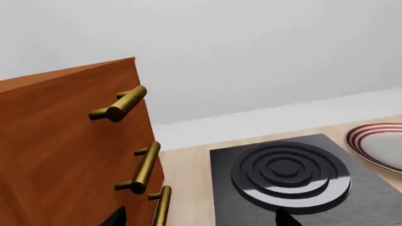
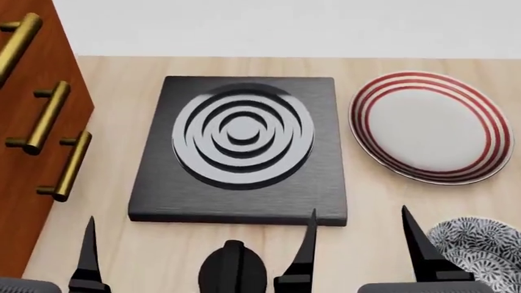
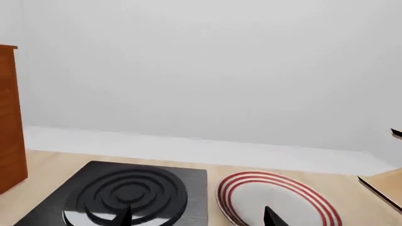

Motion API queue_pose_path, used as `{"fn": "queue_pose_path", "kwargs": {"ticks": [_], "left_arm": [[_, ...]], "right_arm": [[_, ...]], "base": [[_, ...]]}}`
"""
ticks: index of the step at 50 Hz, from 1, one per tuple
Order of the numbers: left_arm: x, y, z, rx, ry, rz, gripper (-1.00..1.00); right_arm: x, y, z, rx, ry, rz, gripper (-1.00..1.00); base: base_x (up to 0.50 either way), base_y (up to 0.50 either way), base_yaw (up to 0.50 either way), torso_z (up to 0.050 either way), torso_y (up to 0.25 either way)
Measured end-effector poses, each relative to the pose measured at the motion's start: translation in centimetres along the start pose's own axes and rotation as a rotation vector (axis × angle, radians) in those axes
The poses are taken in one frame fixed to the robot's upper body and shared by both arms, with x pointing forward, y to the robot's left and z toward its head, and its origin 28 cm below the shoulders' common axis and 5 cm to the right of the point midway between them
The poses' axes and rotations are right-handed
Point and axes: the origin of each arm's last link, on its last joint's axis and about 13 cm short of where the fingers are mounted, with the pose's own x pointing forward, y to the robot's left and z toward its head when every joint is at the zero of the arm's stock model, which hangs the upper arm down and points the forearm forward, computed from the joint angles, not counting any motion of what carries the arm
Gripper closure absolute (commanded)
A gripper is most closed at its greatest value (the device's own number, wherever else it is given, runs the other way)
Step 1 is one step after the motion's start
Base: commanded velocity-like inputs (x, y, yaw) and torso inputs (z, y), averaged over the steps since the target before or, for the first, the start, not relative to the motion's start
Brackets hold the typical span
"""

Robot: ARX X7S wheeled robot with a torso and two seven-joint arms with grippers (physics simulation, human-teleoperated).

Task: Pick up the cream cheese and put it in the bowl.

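Two dark end effectors sit at the near edge of the head view, both in front of the flat black square hob with its raised grey concentric rings [image 2: 240,146], which serves as the landmark. The right end effector [image 2: 362,244] shows two pointed fingers set well apart, so it stands wide and holds nothing. Of the left end effector [image 2: 85,256] only one pointed finger is clearly seen near the hob's front left corner, so I cannot tell how wide it stands.

No small blue-grey cream cheese box appears in any of the three views, so the step in hand is, by my judgement, finding it before any reach. The deep round ceramic bowl with the dark blue-and-white floral pattern [image 2: 480,244] shows only in part, in front of and to the right of the hob, just beside the right end effector's outer finger. Right of the hob lies the flat white plate with red rings [image 2: 427,128], which is not the target. Left of the hob stands the orange-brown wooden cabinet with brass bar handles [image 2: 36,122].

To do this step well, the head or base probably has to shift until the box comes into view, most likely toward the near or right side beyond the bowl, since the light wooden worktop [image 2: 114,73] around the hob shows no box. Both arms are best kept low and quiet meanwhile, with the right one clear of the bowl's wall so nothing is knocked. Whichever arm ends nearer the box should take it, wide, across its short sides.
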Motion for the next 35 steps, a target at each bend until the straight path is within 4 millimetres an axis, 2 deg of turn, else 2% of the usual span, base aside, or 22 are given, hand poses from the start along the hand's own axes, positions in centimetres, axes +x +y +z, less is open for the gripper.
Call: {"fn": "queue_pose_path", "kwargs": {"ticks": [16,27,35], "left_arm": [[-0.06,-0.04,-0.05,0.0,-0.008,-0.003,-1.0],[-0.09,-0.04,-0.05,-0.001,-0.013,-0.004,-1.0],[-0.21,0.0,0.01,-0.006,-0.02,0.0,-1.0]], "right_arm": [[0.01,0.03,-0.08,0.001,-0.002,0.004,-1.0],[0.03,0.05,-0.15,-0.002,-0.003,0.008,-1.0],[0.04,0.05,-0.2,-0.004,-0.002,0.009,-1.0]], "base": [[0.0,0.0,0.0,0.004,-0.189],[0.0,0.0,0.0,0.004,-0.103],[0.0,0.0,0.0,0.001,-0.006]]}}
